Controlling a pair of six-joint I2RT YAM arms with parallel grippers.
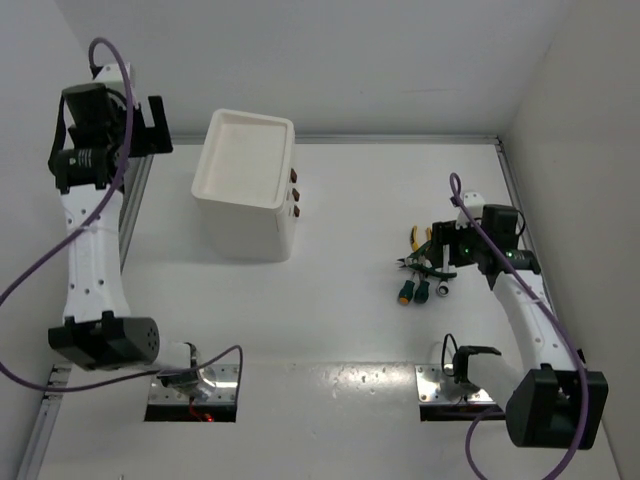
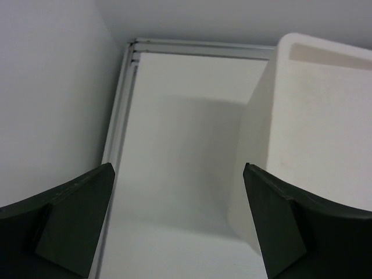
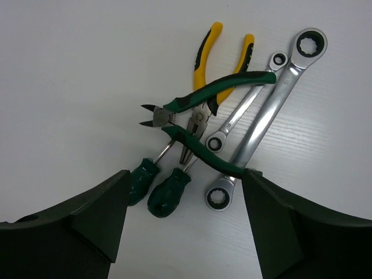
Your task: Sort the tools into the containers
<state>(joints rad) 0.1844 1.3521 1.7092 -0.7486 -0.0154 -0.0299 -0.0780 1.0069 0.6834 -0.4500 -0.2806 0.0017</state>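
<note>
From my remote seat the tools lie in one heap on the right side of the table (image 1: 340,330), well apart from the container (image 1: 240,228), which stands far left of centre with its tray top up and its dark knobs (image 1: 297,193) on the side facing the heap. The right gripper (image 3: 186,173) hovers over that heap with its fingers spread wide and nothing between them. In its wrist view the yellow-handled pliers (image 3: 203,58) run up and down, handles at the top and nose at the bottom, tucked under the green-handled cutters (image 3: 192,100), whose blades point left while the handles fan out to the right. The thinner screwdriver (image 3: 141,179) and the fatter screwdriver (image 3: 168,193) lie side by side, handles at lower left, shafts slanting to the upper right beneath the cutters. The larger wrench (image 3: 266,119) and the smaller wrench (image 3: 245,103) share that slant, lower left to upper right, just beside each other, with one cutter handle across their lower ends. From above, the screwdriver handles point at the near edge and the yellow handles at the far wall. The left gripper (image 2: 177,168) hangs at the far left corner, fingers parted and empty, the container just to its right and the side wall (image 2: 46,87) to its left
</note>
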